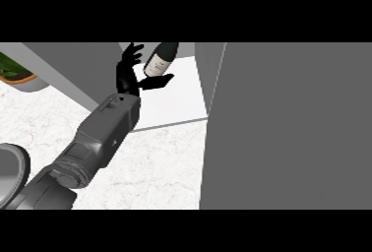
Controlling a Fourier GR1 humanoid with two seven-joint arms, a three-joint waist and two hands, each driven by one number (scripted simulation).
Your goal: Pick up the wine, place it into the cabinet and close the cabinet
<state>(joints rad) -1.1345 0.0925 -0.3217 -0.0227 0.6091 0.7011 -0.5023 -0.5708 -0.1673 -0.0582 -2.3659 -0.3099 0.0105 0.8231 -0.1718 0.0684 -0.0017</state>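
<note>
Open cabinet door beside opening

The dark wine bottle with a white label leans a bit toward one o'clock inside the open grey cabinet, up at twelve o'clock.

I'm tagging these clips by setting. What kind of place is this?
Most likely a kitchen: a pale marble-look counter, a grey cabinet standing open, and a wine bottle at the left hand.

The wine bottle stands inside the cabinet, between the left hand and the cabinet door.
</note>
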